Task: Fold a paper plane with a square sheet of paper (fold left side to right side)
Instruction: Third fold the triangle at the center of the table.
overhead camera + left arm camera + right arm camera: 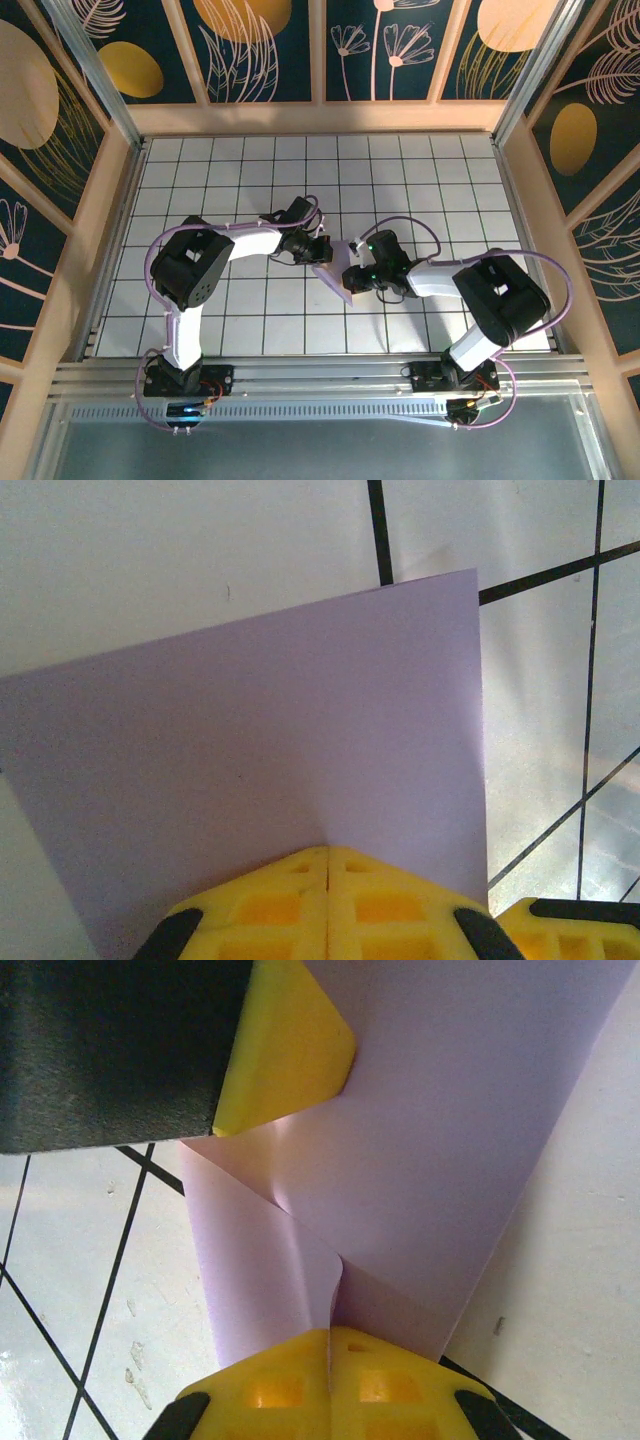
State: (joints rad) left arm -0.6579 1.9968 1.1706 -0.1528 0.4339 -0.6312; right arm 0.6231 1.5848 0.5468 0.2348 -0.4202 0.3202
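The lavender square sheet of paper (334, 270) lies between both grippers on the middle of the table, bent over on itself. My left gripper (316, 250) is shut on its left part; in the left wrist view the sheet (250, 760) extends flat from the closed yellow fingers (280, 900). My right gripper (362, 272) is shut on the right part; in the right wrist view the sheet (440, 1130) curls into a loose fold (260, 1260) just above its fingers (380, 1380). The left gripper's yellow fingertip (290, 1050) pinches the sheet's far edge there.
The white table with a black grid (300, 170) lies below. Aluminium frame rails (300, 375) run along the near edge, and patterned walls close in the other sides. Both arm bases (185, 380) (450, 378) stand at the near edge.
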